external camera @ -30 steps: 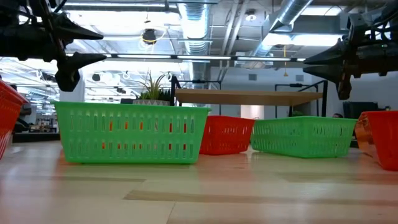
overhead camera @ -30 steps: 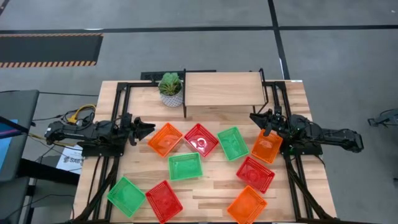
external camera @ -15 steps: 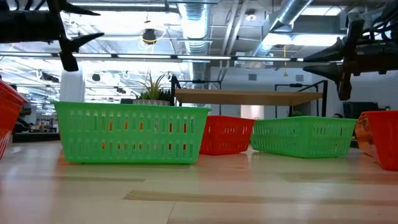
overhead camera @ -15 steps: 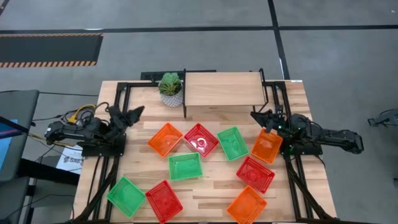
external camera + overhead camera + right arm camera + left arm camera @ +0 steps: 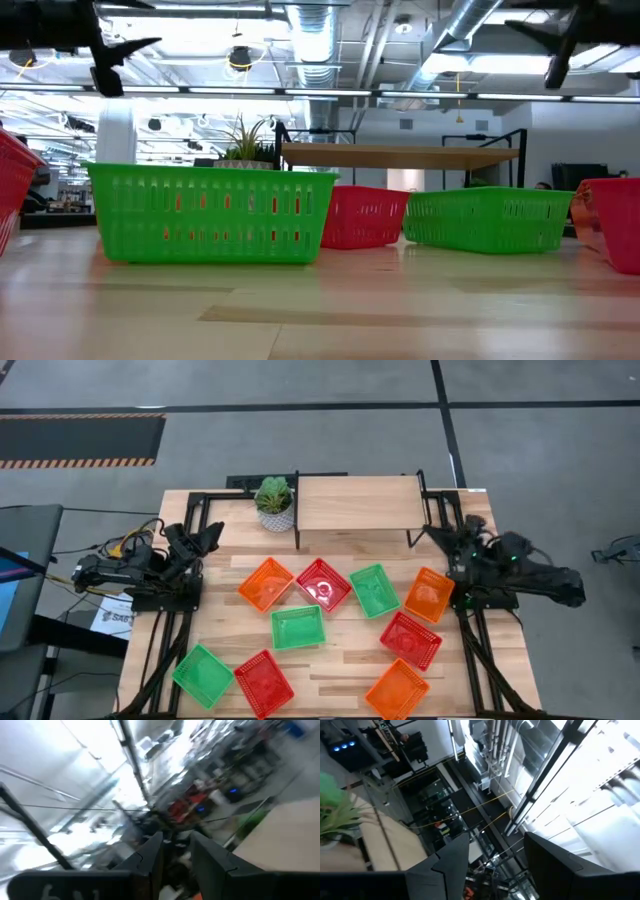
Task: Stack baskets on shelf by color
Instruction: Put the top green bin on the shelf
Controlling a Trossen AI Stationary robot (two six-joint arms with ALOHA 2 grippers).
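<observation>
i saw both arms pull back and tilt upward over the last second, the left gripper (image 5: 208, 536) and right gripper (image 5: 432, 536) each parted and empty, leaving all nine baskets (image 5: 298, 627) on the table and the shelf (image 5: 358, 504) bare, so stacking hadn't started.

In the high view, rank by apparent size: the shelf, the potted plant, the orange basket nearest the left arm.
1. The shelf, clearly largest.
2. The orange basket.
3. The potted plant, smallest, though it stands taller and nearer the overhead camera, so this gap is less certain.
</observation>
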